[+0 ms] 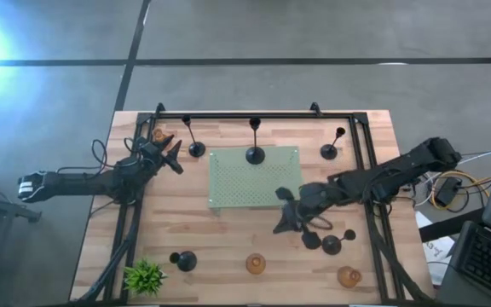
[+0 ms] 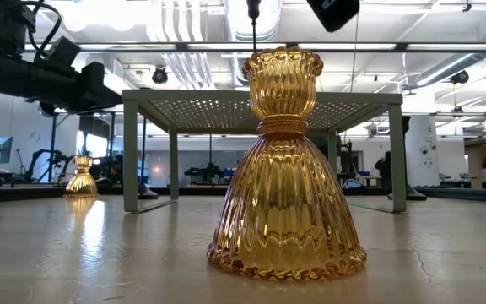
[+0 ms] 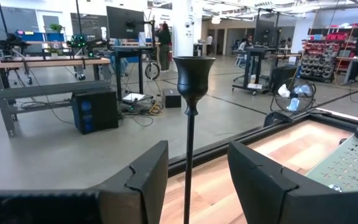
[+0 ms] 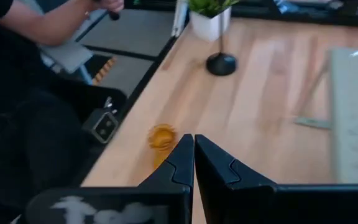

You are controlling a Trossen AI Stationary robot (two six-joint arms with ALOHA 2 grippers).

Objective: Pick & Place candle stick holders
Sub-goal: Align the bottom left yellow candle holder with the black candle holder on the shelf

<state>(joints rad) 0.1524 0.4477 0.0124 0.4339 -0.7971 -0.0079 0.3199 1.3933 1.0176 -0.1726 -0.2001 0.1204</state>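
Step in hand: approach to a pick. The left gripper (image 1: pixel 174 154) is placed near the tabletop's far left corner, fingers (image 3: pixel 143 177) part open, with the stem of a tall black candle stick holder (image 3: pixel 191 118) standing between them and not yet touched. Next move, as judged: a move of the right gripper to the amber holder at the near edge, centre, and an opening of its fingers, kept gentle so that the holder is not tipped.

Right gripper (image 4: pixel 193 163): fingers pressed together, nothing held; positioned over the near right part of the tabletop, just off the near right corner of the perforated mat (image 1: pixel 254 177).

Task items, located:
- Black holders: one by the left gripper at the far edge (image 1: pixel 195 147); one on the mat's far edge (image 1: pixel 255 152); one toward the far right corner (image 1: pixel 330 150); one near the near left corner (image 1: pixel 183 260); one, possibly two, under the right arm (image 1: pixel 331 244), partly hidden.
- Amber glass holders: one at the far left corner (image 1: pixel 158 135); one at the near edge, centre (image 1: pixel 256 263); one at the near right corner (image 1: pixel 348 275).

Other items: small green plant (image 1: pixel 145 275) at the near left corner; a person's arm (image 4: pixel 55 22) beyond the table edge.

Obstructions: the amber holder close beside the left gripper; the black frame rail along the far edge.
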